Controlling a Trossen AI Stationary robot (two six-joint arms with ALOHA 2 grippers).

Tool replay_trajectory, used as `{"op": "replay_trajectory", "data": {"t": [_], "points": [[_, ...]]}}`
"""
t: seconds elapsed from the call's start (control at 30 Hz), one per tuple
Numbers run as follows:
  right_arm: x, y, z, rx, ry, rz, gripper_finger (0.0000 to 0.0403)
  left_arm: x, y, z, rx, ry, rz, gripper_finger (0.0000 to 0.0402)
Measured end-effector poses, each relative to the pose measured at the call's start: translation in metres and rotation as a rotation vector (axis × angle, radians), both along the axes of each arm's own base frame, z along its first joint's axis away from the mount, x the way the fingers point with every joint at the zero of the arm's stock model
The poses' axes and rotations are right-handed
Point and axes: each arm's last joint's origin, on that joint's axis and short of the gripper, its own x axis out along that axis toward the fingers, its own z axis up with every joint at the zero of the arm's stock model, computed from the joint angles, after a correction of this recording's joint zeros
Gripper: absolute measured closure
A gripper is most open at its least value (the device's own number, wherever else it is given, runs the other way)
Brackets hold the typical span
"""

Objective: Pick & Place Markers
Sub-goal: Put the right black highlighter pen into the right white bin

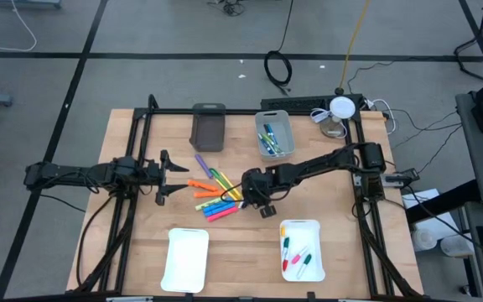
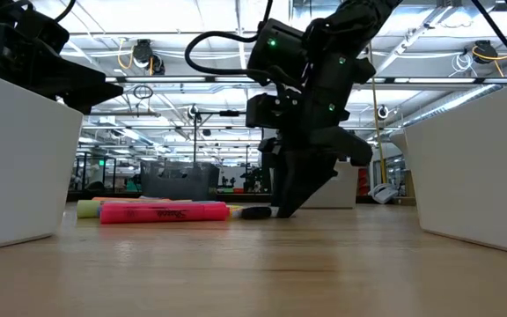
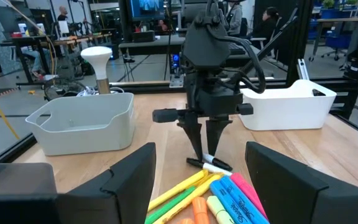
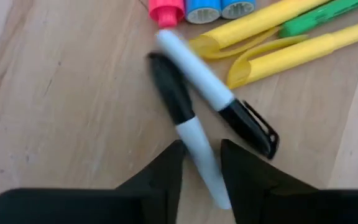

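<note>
R jaws astride white-barrelled, black-capped marker [image 4: 191,134]

A light wooden table [image 1: 250,252] stood inside a black metal frame [image 1: 241,111] on a grey floor. At its far edge sat a dark grey bin [image 1: 209,126] and, to one side of it, a lighter grey bin [image 1: 288,123]. Near the front edge lay two white trays: the left tray [image 1: 186,259] and the right tray [image 1: 301,225]. On the table near the far right corner stood a small lamp with a round white shade [image 1: 341,107] beside a black power strip [image 1: 296,101], with a coiled black cable [image 1: 277,69] on the floor. People sat at desks in the room behind [image 3: 61,18].
</note>
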Motion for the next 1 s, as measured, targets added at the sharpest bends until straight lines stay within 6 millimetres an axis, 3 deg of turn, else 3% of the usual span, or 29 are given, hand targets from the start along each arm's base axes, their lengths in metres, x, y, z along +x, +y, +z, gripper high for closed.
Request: {"op": "replay_trajectory", "data": {"t": [0.2,0.53,0.73,1.0], "points": [[-0.001,0.004,-0.001,-0.004,0.011,0.011,0.0386,0.000,0.000,0.000,0.000,0.000,0.000,0.0151],[-0.006,0.020,0.014,0.007,-0.026,0.041,0.0386,0.000,0.000,0.000,0.000,0.000,0.000,0.0151],[-0.014,0.042,0.063,0.037,-0.183,0.067,0.0382,0.000,0.000,0.000,0.000,0.000,0.000,0.0151],[-0.052,0.086,0.132,0.136,-0.344,0.129,0.0383,0.000,0.000,0.000,0.000,-0.001,-0.001,0.0151]]}}
